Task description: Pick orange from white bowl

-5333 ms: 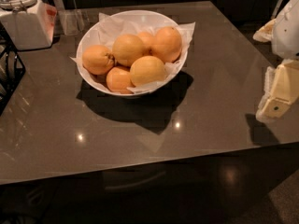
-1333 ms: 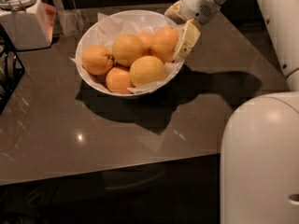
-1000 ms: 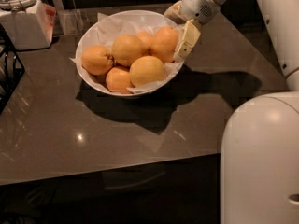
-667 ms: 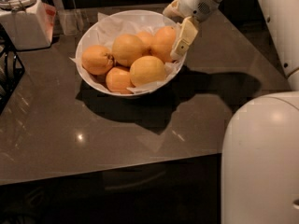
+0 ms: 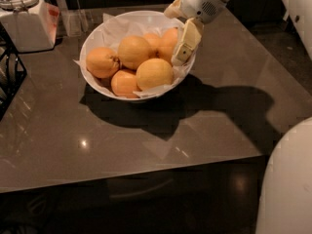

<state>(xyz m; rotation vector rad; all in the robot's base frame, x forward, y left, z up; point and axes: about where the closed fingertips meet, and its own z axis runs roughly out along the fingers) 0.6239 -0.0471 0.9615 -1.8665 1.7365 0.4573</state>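
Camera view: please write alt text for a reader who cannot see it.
The robot's gripper hangs at the rim of a white bowl of round fruit, beside the orange. The bowl stands on a dark table; a white canister is at far left.

Single cam. Sits high on the near side of the white bowl point(image 5: 92, 33), facing fwd and steeply down across the surface point(image 5: 146, 145). Mid range: bowl upper-centre, far surface edge just behind it. Hand point(image 5: 174, 37) enters from upper right, over bowl's right rim. Robot body point(image 5: 287, 184) fills corner lower right of bowl, close to lens.
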